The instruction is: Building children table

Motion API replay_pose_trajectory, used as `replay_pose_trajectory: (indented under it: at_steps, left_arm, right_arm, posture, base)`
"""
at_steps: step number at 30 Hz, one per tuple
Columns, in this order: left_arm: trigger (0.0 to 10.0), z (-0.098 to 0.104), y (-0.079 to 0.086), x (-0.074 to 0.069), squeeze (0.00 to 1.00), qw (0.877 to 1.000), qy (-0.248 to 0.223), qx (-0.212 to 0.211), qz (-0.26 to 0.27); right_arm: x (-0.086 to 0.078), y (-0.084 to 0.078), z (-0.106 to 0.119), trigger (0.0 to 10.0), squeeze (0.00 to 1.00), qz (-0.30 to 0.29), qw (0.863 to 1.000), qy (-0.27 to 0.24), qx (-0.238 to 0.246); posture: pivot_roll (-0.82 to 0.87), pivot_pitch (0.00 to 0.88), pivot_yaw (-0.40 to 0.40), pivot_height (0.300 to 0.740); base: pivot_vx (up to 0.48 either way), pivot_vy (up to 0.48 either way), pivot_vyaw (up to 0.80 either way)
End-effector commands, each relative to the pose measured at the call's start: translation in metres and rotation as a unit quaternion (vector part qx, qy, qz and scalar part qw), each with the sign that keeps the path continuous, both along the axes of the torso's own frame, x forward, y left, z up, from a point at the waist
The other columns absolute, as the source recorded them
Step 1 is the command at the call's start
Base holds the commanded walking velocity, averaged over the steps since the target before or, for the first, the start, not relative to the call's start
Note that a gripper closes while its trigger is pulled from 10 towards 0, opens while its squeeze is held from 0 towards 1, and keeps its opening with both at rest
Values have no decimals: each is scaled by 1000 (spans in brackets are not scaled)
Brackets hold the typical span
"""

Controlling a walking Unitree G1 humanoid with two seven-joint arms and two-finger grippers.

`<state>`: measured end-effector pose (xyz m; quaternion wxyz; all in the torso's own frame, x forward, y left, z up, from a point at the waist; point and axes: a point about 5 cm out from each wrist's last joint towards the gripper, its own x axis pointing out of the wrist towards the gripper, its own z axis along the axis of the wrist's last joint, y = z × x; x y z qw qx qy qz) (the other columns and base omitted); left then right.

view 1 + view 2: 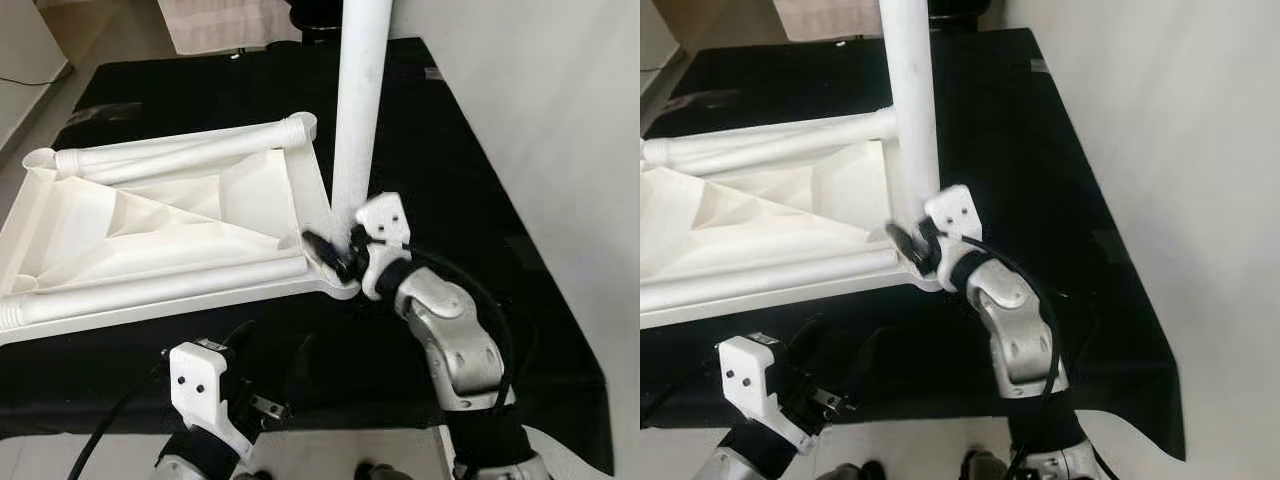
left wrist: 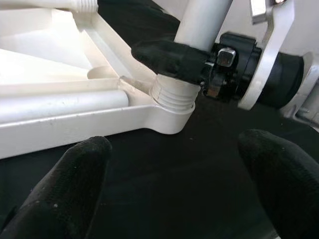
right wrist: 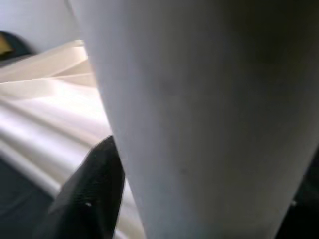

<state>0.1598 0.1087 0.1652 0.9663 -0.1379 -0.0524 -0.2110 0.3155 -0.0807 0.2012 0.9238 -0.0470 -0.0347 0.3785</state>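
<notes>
we see the white plastic tabletop (image 1: 190, 235) lying underside-up on a black cloth (image 1: 470, 200), w/ three loose table legs (image 1: 175, 155) laid in its frame. a fourth table leg (image 1: 358, 110) stands upright, threaded end seated in the near-right corner socket (image 2: 172, 107). right gripper (image 1: 335, 252) is clamped on this leg just above the socket. left gripper (image 2: 174, 174) hovers near the front edge, fingers (image 2: 75, 179) apart, holding nothing.

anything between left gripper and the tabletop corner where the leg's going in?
No. Only bare black cloth lies between the open left gripper and the tabletop corner socket, seen in the left wrist view.
</notes>
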Motion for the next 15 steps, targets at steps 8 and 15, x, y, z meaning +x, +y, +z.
replay_pose_trajectory:
  at_steps: [8,15]
  left_arm:
    - [10000,-3,0,-3,0,1000,12,-3,1]
    - [10000,-2,-1,-4,0,1000,12,-3,2]
  right_arm:
    - [9,-4,27,10000,0,160,985,-49,-43]
    - [26,-20,49,10000,0,232,968,-67,-65]
  posture:
    - [4,238,-4,740]
    - [20,246,-3,740]
  base:
    - [0,0,0]
    - [0,0,0]
